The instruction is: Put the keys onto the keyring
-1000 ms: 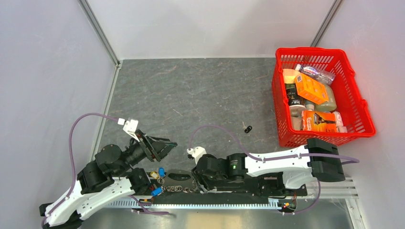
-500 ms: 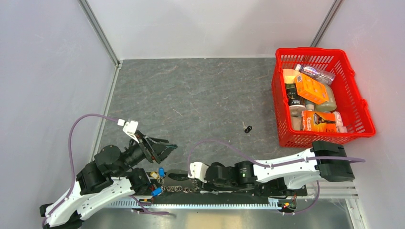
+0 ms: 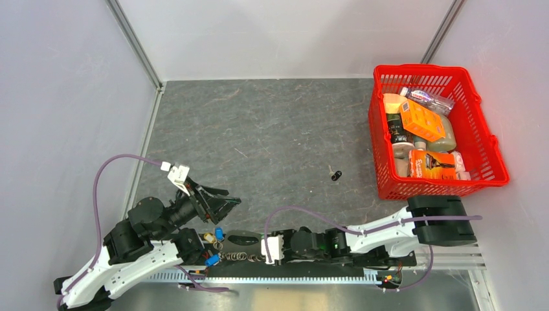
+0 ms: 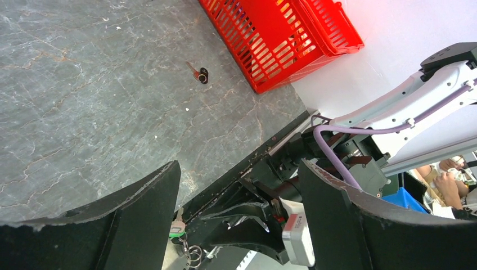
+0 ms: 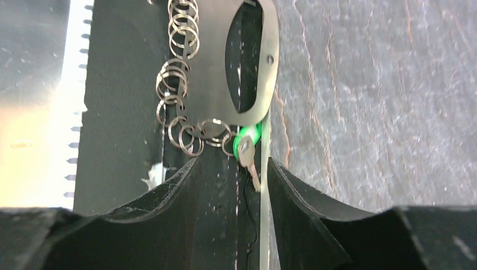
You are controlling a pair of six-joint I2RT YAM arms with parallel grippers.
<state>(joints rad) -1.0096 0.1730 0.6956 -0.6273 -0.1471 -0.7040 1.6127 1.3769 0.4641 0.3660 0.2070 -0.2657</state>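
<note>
The keyring's silver loop (image 5: 256, 62) lies at the table's near edge, with its chain of rings (image 5: 180, 84) ending in a bright green tag (image 5: 247, 135) and a small silver blade. In the top view the keyring (image 3: 241, 240) lies between the arm bases. My right gripper (image 5: 233, 169) is open, its tips just short of the green tag; it is low at the near edge (image 3: 256, 249). My left gripper (image 3: 220, 206) is open and empty above the keys. A blue-capped key (image 3: 219, 233), a yellow one (image 3: 208, 237) and another blue one (image 3: 212, 260) lie by the keyring. A black-capped key (image 3: 336, 175) lies alone mid-table.
A red basket (image 3: 383, 155) full of packaged goods stands at the right. Grey walls close in the left, back and right sides. A slotted metal rail (image 3: 291, 275) runs along the near edge. The left wrist view also shows the black key (image 4: 199, 73) and the basket (image 4: 281, 34).
My right arm has turned its gripper, keeping it low at the keyring. My left gripper has barely moved.
</note>
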